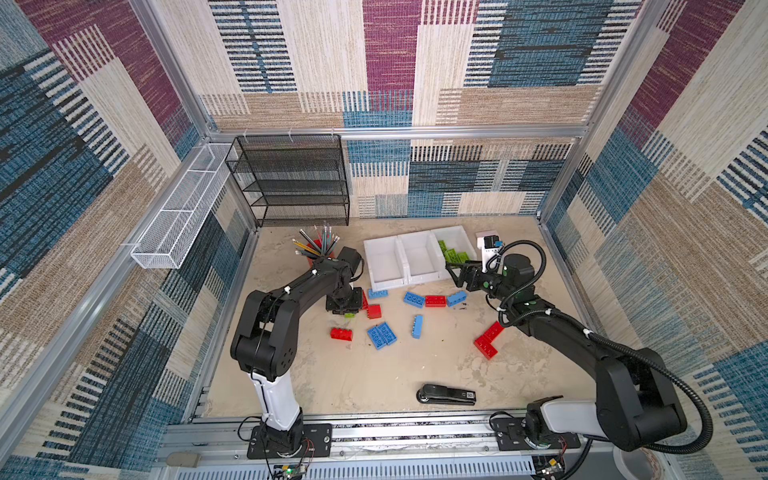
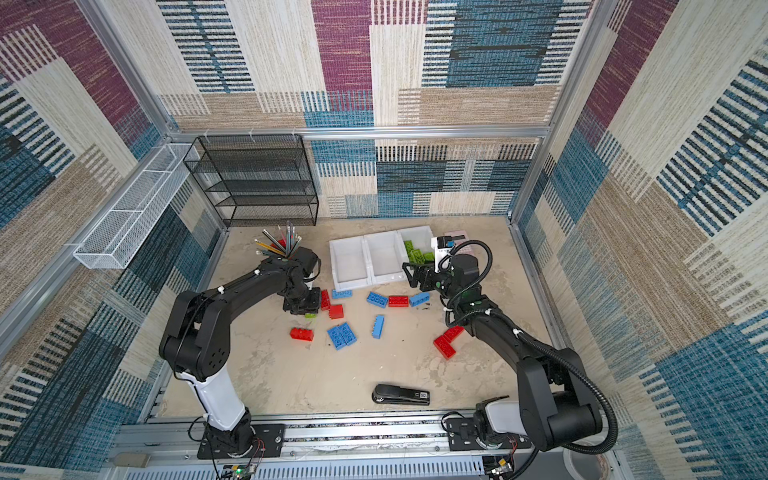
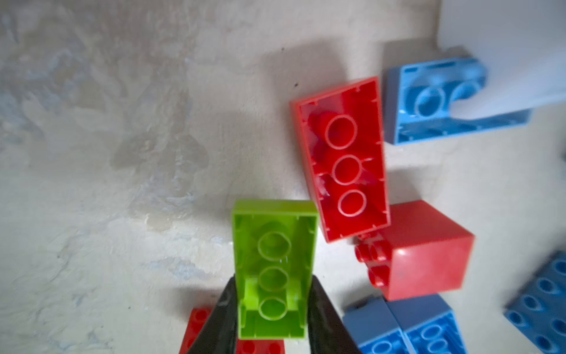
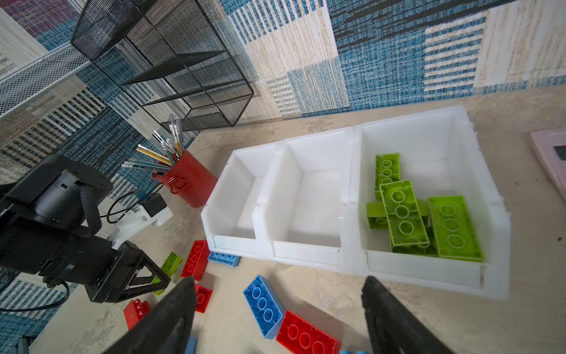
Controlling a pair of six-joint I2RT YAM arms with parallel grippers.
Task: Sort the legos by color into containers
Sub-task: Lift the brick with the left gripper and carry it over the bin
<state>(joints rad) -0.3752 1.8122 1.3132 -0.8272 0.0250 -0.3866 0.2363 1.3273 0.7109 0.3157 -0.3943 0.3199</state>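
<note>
- The left gripper (image 3: 273, 282) pinches the green brick (image 3: 274, 260) across its long sides, down among the loose pieces.
- Lift straight up first, since red bricks (image 1: 374, 311) crowd it at three o'clock in both top views.
- Then carry it toward two o'clock, to the bin (image 4: 422, 269) already holding green.
- The right gripper (image 4: 278, 285), jaws spread and empty, hovers before that bin; steer clear.

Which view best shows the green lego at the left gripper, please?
The left wrist view: the green lego sits close, underside up, inside the left gripper. Both top views show a sliver; the right wrist view, part.
</note>
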